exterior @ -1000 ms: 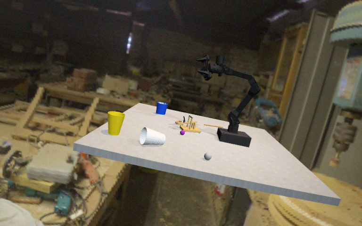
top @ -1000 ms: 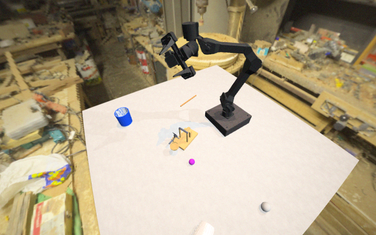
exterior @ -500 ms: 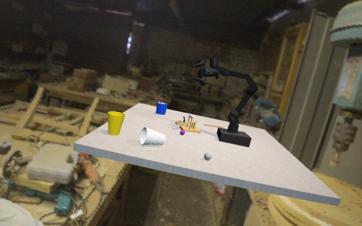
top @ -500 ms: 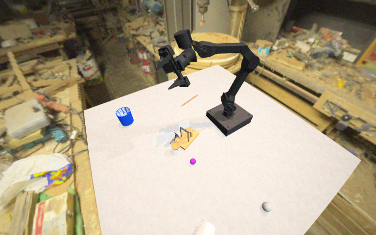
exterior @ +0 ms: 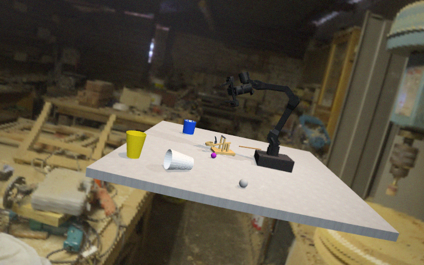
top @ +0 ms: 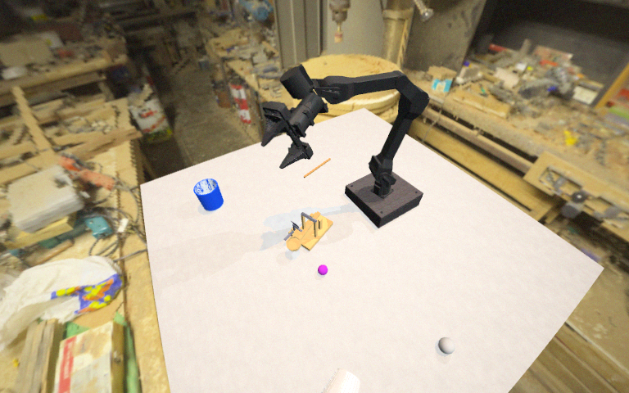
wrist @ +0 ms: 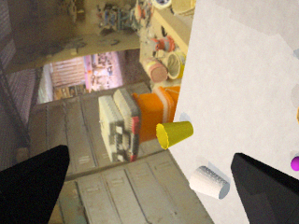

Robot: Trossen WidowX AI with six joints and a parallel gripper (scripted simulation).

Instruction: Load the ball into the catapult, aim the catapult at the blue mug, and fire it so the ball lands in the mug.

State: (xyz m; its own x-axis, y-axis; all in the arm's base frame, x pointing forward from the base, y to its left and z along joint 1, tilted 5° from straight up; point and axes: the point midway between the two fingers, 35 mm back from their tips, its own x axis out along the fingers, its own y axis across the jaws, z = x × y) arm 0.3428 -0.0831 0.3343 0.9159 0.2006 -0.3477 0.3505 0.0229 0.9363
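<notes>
A small magenta ball (top: 323, 269) (exterior: 213, 155) (wrist: 296, 163) lies on the table beside the catapult, on the side of its spoon cup. The small wooden catapult (top: 316, 237) (exterior: 222, 152) stands upright; its round cup holds no ball. Only a sliver of it shows at the wrist view's right edge. The blue mug (top: 211, 198) (exterior: 189, 127) stands upright near the table's far left edge in the top view. My gripper (top: 273, 155) (exterior: 223, 93) (wrist: 153, 160) is wide open and empty, raised high above the table, away from the ball.
A yellow cup (exterior: 134, 147) (wrist: 179, 133) stands upright near the table's edge. A white cup (exterior: 179, 160) (wrist: 207, 181) lies on its side. A grey ball (top: 445, 345) (exterior: 243, 183) lies far from the catapult. An orange stick (top: 317, 168) (exterior: 250, 147) lies near the arm's base.
</notes>
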